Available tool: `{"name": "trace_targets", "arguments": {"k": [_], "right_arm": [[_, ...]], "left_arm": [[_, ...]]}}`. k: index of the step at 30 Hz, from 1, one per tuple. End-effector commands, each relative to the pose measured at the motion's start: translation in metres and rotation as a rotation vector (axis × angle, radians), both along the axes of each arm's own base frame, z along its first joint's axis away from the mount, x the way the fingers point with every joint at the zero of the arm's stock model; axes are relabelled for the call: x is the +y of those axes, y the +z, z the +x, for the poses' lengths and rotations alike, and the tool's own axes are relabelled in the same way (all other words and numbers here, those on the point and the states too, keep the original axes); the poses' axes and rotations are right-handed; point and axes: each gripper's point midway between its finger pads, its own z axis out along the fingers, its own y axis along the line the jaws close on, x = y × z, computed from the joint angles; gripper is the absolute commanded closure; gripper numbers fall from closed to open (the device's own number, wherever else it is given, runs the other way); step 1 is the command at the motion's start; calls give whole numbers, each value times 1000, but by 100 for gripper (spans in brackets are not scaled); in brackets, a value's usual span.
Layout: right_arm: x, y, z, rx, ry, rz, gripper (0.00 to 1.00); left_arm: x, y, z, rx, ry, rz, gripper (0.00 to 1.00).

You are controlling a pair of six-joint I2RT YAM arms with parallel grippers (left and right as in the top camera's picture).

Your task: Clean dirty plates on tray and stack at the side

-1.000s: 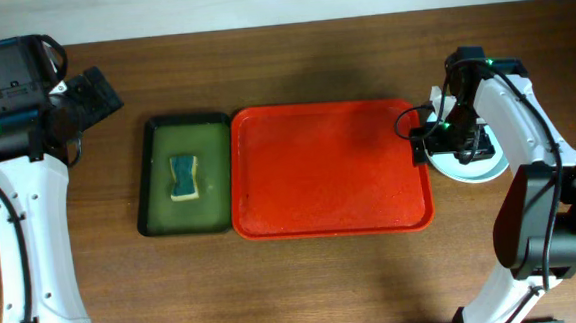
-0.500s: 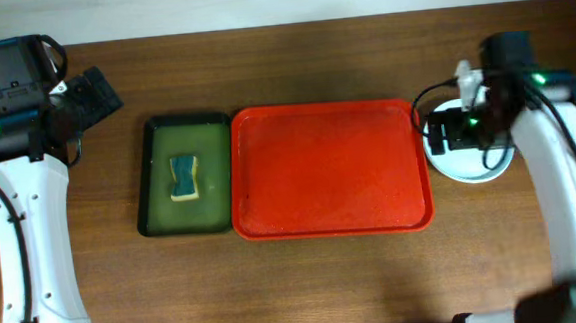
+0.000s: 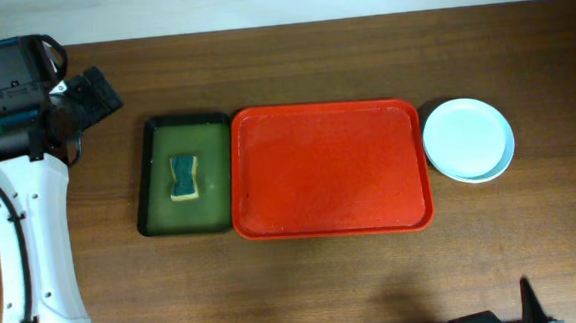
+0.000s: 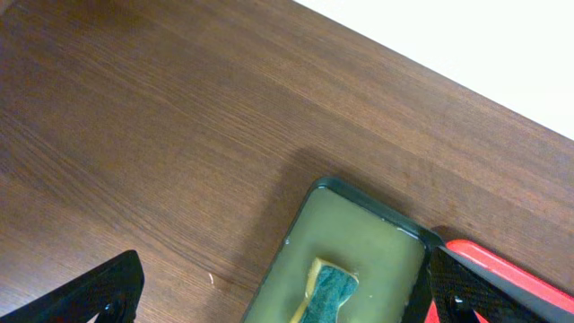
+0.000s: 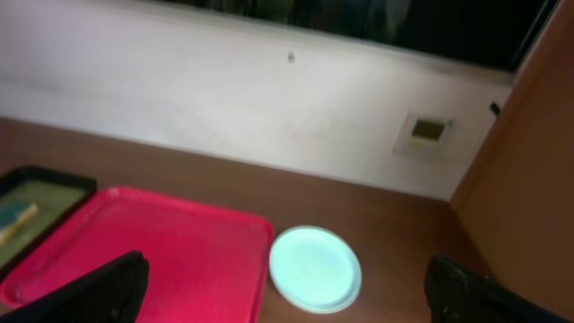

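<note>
Overhead: plates (image 3: 468,140) stacked on desk (image 3: 375,276), just right of red tray (image 3: 329,169). L wrist: left fingers (image 4: 99,289) spread wide, nothing btwn; green tray (image 4: 395,251) w/ sponge (image 4: 330,289) ahead. R wrist: right fingers (image 5: 99,289) wide apart, empty; plates beside tray.

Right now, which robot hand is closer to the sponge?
Left. The left gripper hangs near the green tray holding the sponge; the right gripper is far off, beyond the red tray.

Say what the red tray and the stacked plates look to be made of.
Red tray: likely moulded plastic, semi-gloss; uniform colour, rounded corners, a soft sheen. Stacked plates: probably plastic too, smooth and pale, thin rims; ceramic cannot be ruled out.
</note>
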Motion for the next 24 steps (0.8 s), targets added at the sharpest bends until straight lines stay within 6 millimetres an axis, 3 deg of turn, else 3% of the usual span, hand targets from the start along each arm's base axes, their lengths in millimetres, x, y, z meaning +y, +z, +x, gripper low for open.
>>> {"name": "trace_targets", "arguments": {"k": [1, 3, 5, 7, 9, 11, 12, 16, 19, 21, 23, 24], "right_arm": [[1, -32, -8, -45, 18, 5, 1], [11, -45, 14, -108, 58, 16, 1], [28, -34, 60, -241, 108, 31, 1], [41, -19, 87, -416, 157, 16, 1], [48, -24, 106, -539, 198, -14, 1], [50, -46, 123, -589, 205, -20, 1], [50, -70, 136, -558, 207, -2, 1], [43, -131, 162, -418, 176, 90, 1], [43, -165, 172, -336, 160, 167, 1], [37, -198, 180, -195, 102, 222, 1], [36, -244, 181, -5, 71, 254, 1], [32, -243, 181, -16, 47, 250, 1]], "left_arm": [[-1, 0, 1, -3, 3, -12, 1], [-1, 0, 1, -3, 3, -12, 1], [-1, 0, 1, -3, 3, -12, 1], [-1, 0, 1, -3, 3, -12, 1], [-1, 0, 1, -3, 3, -12, 1], [-1, 0, 1, -3, 3, -12, 1], [-1, 0, 1, -3, 3, -12, 1], [-1, 0, 1, -3, 3, -12, 1], [-1, 0, 1, -3, 3, -12, 1], [-1, 0, 1, -3, 3, -12, 1], [-1, 0, 1, -3, 3, -12, 1], [-1, 0, 1, -3, 3, -12, 0]]}}
